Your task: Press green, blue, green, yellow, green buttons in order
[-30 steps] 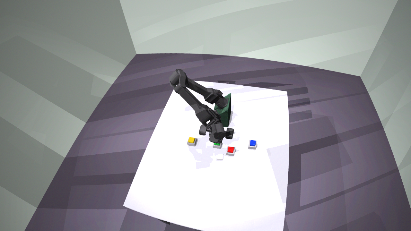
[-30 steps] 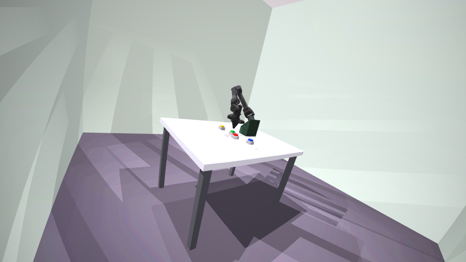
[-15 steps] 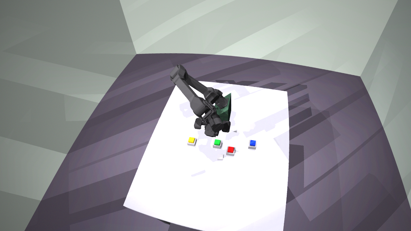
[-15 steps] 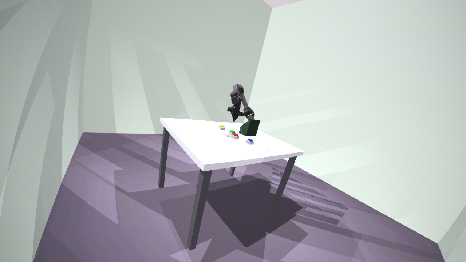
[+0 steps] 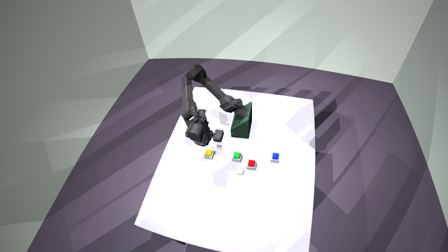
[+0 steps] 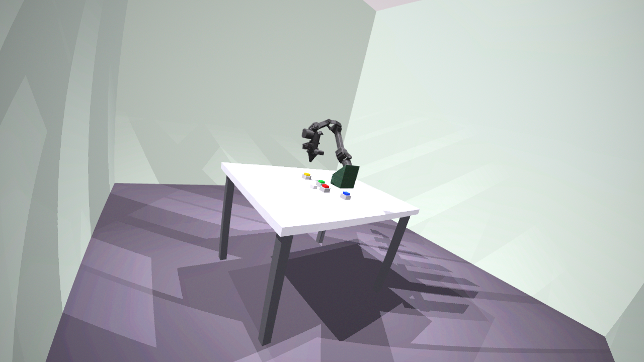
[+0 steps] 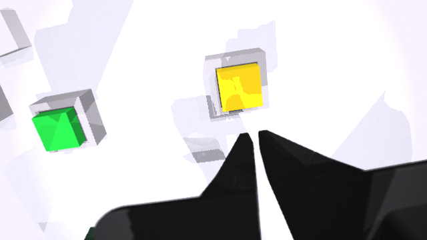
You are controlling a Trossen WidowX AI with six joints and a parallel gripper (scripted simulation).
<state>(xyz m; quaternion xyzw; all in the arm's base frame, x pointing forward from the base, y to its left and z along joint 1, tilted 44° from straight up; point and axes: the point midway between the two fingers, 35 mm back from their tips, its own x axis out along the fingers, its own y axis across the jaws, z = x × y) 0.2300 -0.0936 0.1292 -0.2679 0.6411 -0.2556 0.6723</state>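
Observation:
My gripper [image 6: 310, 160] [image 7: 253, 141] is shut and empty, with only a thin gap between its black fingers. It hangs above the table beside the yellow button [image 5: 209, 153] [image 6: 306, 174] [image 7: 240, 90], whose cap stands just beyond the fingertips in the wrist view. The arm hides the fingertips in the top view. The green button [image 5: 237, 155] [image 6: 321, 181] [image 7: 57, 131] is up, left of the fingers in the wrist view. The blue button [image 5: 275, 155] [image 6: 346, 193] is up at the far right of the row in the top view and outside the wrist view. Nothing touches these buttons.
The red button [image 5: 251, 163] [image 6: 325, 185] stands close to the green one, towards the blue one. A white block [image 5: 239, 172] [image 6: 313, 186] [image 7: 15, 31] lies near both. A shaded pale block [image 5: 219, 145] [image 7: 208, 155] lies near the yellow button. The dark green base [image 5: 240, 131] [image 6: 346, 177] carries the arm.

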